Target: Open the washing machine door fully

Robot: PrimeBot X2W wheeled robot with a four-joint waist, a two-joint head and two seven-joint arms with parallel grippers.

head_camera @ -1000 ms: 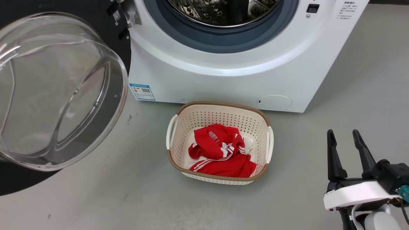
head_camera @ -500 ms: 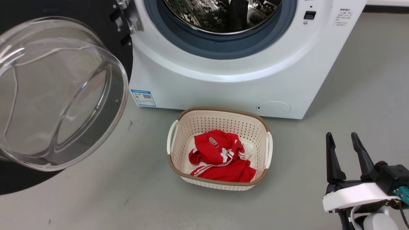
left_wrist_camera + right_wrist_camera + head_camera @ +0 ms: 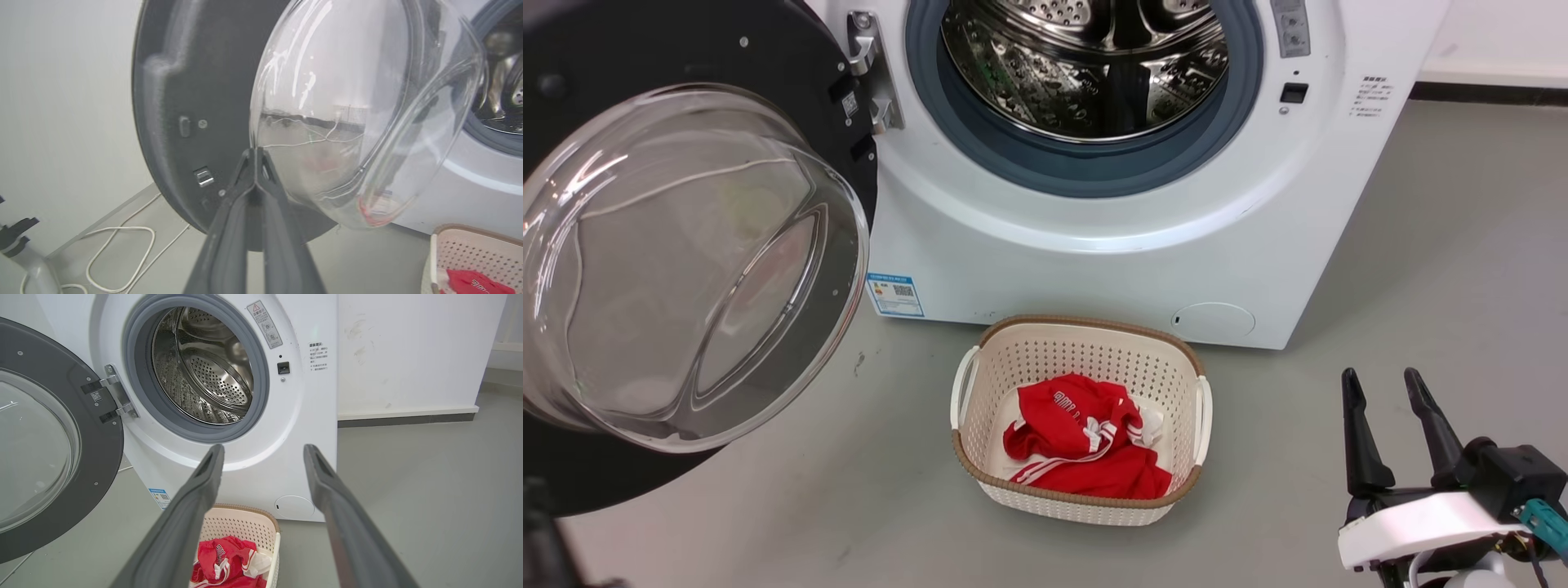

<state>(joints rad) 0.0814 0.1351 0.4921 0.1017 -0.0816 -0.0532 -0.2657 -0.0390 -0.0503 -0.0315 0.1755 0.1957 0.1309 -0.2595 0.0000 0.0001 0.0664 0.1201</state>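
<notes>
The grey floor (image 3: 1421,245) and the machine (image 3: 1094,245) sit lower in our head view than a second ago: the camera rises, and our left gripper moves too. The door (image 3: 686,261) stands wide at nine o'clock, so we judge it open. Our left gripper (image 3: 255,152) is pressed closed and empty beside the door; the right gripper (image 3: 1380,377), at five o'clock, is spread and empty.

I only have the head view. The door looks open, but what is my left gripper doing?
Observer: In the left wrist view, the left gripper is shut. Its tips are at the left edge of the glass bowl of the washing machine door. I cannot tell whether they touch it.
Operator: Is there anything past the door's free edge?
Observer: A white cable loops on the floor there, beside the wall.
</notes>
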